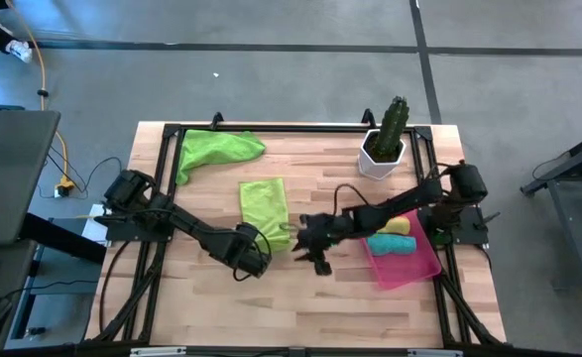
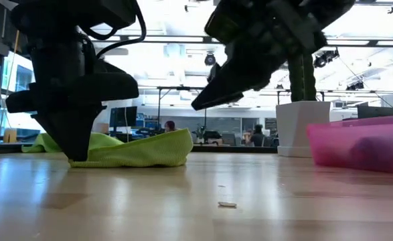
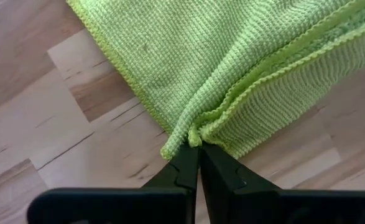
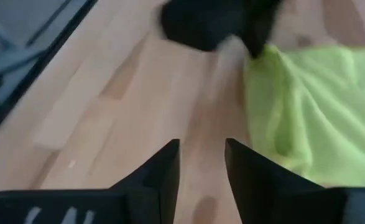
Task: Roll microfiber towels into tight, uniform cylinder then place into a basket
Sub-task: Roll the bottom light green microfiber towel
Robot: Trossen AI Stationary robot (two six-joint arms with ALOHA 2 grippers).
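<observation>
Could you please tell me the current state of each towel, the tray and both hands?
Folded lime green microfiber towel: flat on table, corner pinched.
Crumpled lime green microfiber towel: loose, unrolled.
Yellow towel: rolled, in tray.
Teal towel: rolled, in tray.
Pink-red plastic tray: holding two rolls.
Left hand: shut on towel corner.
Right hand: open, empty.

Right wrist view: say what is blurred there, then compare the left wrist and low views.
Right wrist view: the lime green towel and the dark arm beyond it are smeared, as by motion. Left wrist view: sharp, the towel's weave and hem distinct. Low view: bright ceiling lights leave both arms as dark silhouettes and put glare on the table.
</observation>
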